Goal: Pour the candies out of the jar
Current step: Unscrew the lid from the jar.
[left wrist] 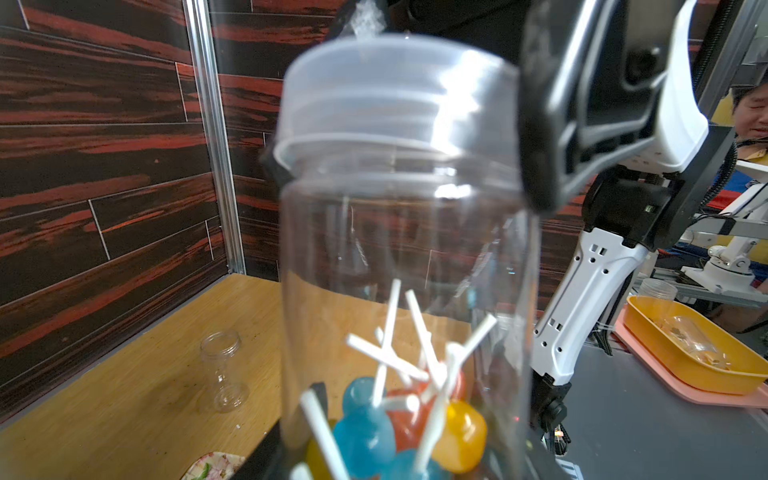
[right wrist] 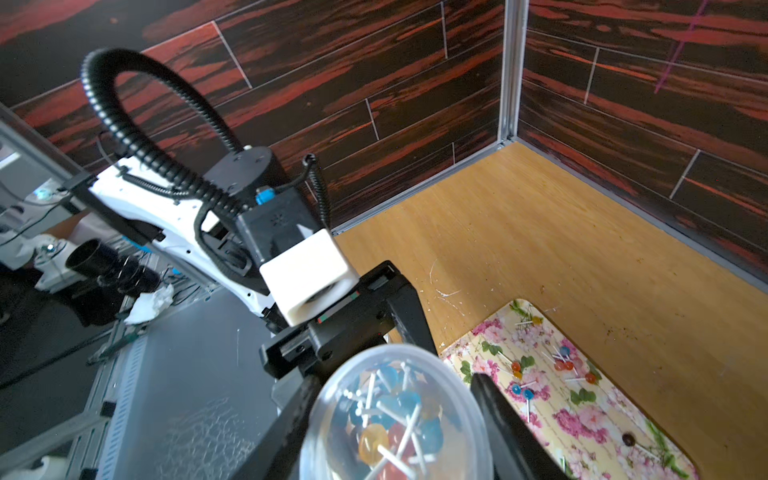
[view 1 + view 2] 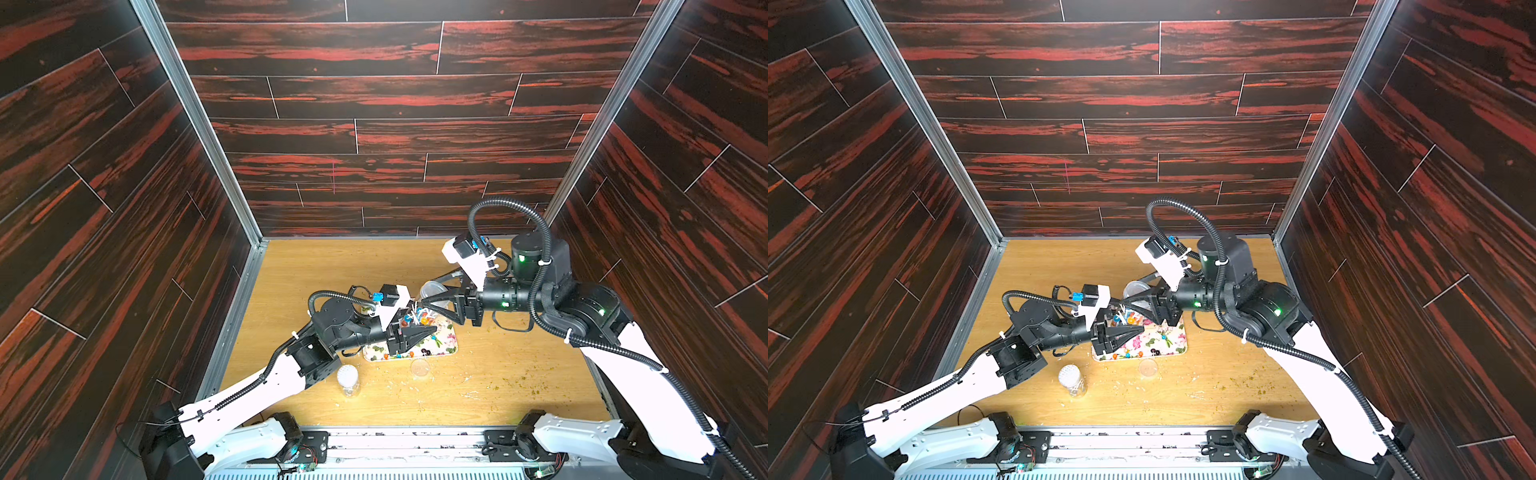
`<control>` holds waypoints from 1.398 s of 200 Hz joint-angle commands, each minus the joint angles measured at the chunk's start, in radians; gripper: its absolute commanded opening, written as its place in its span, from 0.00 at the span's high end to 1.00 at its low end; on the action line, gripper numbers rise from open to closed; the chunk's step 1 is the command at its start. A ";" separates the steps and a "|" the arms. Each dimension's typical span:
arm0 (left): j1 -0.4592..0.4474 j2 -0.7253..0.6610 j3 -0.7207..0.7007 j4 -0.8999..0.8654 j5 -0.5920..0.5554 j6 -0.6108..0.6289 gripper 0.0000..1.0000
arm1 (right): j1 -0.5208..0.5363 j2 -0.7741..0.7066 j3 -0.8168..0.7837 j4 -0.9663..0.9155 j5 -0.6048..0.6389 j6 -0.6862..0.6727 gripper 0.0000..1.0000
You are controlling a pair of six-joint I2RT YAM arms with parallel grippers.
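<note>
Dark red-streaked walls (image 3: 374,104) enclose a wooden, perhaps scratched, tabletop (image 3: 332,266).

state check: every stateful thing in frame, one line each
lollipop jar: upright, gripped, lollipops inside
lid: on the jar
left end effector: shut on the jar body
right end effector: closed around the lid
floral tray: flat on table, few lollipops scattered on it
small clear jar: upright on table, lidless, looks empty
white-topped jar: upright on table, contents unclear
loose clear lid: flat on table beside tray
</note>
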 commanded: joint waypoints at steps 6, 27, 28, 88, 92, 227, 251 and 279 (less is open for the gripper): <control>0.006 -0.011 0.033 0.015 0.022 -0.096 0.44 | -0.041 -0.008 0.048 -0.027 -0.162 -0.259 0.51; 0.006 -0.006 0.033 0.024 0.027 -0.105 0.44 | -0.059 -0.001 0.067 -0.046 -0.188 -0.300 0.50; 0.006 -0.006 0.034 0.024 0.027 -0.105 0.44 | -0.060 0.000 0.067 -0.047 -0.189 -0.301 0.50; 0.007 0.003 0.034 0.038 0.026 -0.113 0.44 | -0.067 0.014 0.069 -0.056 -0.202 -0.288 0.41; 0.006 0.003 0.033 0.040 0.026 -0.112 0.44 | -0.068 0.013 0.069 -0.054 -0.201 -0.284 0.41; 0.006 0.006 0.039 0.035 0.004 -0.084 0.44 | -0.068 -0.015 0.093 -0.046 -0.051 -0.148 0.01; 0.006 0.006 0.043 0.022 -0.011 -0.056 0.44 | -0.067 -0.027 0.131 -0.044 0.028 0.009 0.01; 0.006 -0.003 0.046 0.021 -0.034 -0.021 0.44 | -0.063 -0.024 0.219 -0.084 0.159 0.255 0.07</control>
